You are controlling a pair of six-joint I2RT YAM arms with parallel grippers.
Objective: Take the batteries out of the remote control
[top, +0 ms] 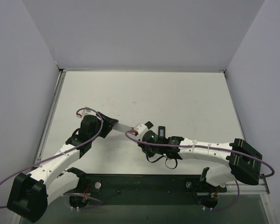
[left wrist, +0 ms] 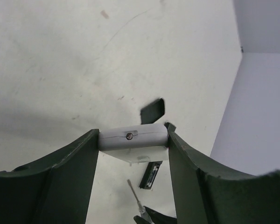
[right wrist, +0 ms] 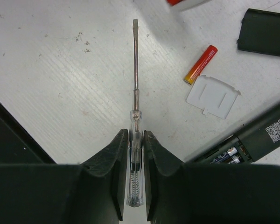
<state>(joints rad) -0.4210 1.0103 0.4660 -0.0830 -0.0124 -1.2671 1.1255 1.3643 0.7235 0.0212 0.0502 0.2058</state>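
Observation:
The black remote control [right wrist: 259, 136] lies at the right edge of the right wrist view, its bay open with two dark cells [right wrist: 225, 156] inside. It also shows in the left wrist view [left wrist: 150, 175] and from above [top: 162, 131]. One reddish-orange battery [right wrist: 200, 64] lies loose on the table beside a white cover piece [right wrist: 212, 96]. My right gripper [right wrist: 136, 136] is shut on a clear-handled screwdriver [right wrist: 135, 70], whose blade points away over bare table. My left gripper [left wrist: 133, 136] is shut on the end of a white remote control [left wrist: 133, 140], holding it off the table.
A small black cover piece [right wrist: 263, 32] lies at the far right, also seen past the white remote control. The screwdriver tip [left wrist: 130, 185] and right gripper sit just below the held remote control. White walls [top: 18, 93] close the table [top: 177, 93] on three sides.

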